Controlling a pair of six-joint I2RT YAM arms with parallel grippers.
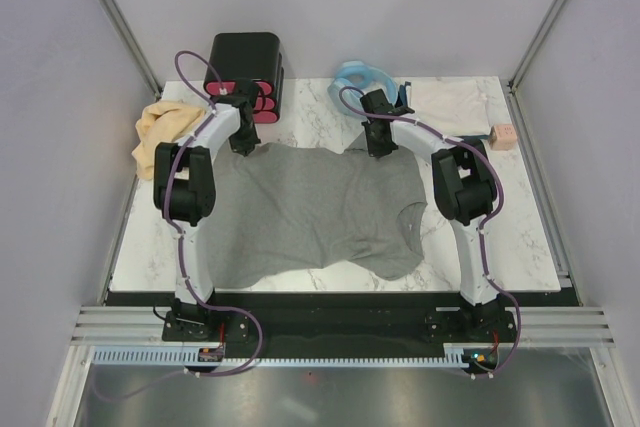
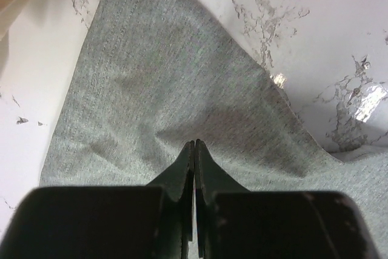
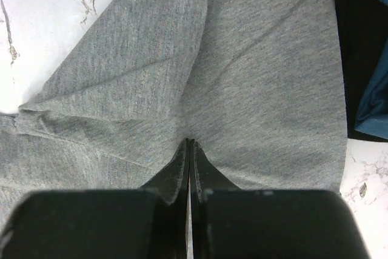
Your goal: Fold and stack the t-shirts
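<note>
A large heather-grey t-shirt (image 1: 310,212) lies spread across the middle of the marble table, with some wrinkles. My left gripper (image 1: 243,144) is at its far left edge. In the left wrist view this gripper (image 2: 194,142) is shut, and the grey cloth (image 2: 170,77) puckers at its tips. At the shirt's far right edge my right gripper (image 1: 380,150) is down on the cloth. Its jaws (image 3: 190,141) are shut on a pinch of grey cloth (image 3: 260,77). A crumpled tan-yellow t-shirt (image 1: 165,132) sits at the back left. A whitish t-shirt (image 1: 450,107) lies at the back right.
A black box with pink drawers (image 1: 250,72) stands at the back, behind the left gripper. A light-blue coiled hose (image 1: 358,77) lies behind the right gripper, with dark cloth (image 3: 364,40) beside it. A small pink block (image 1: 503,135) sits at the right edge.
</note>
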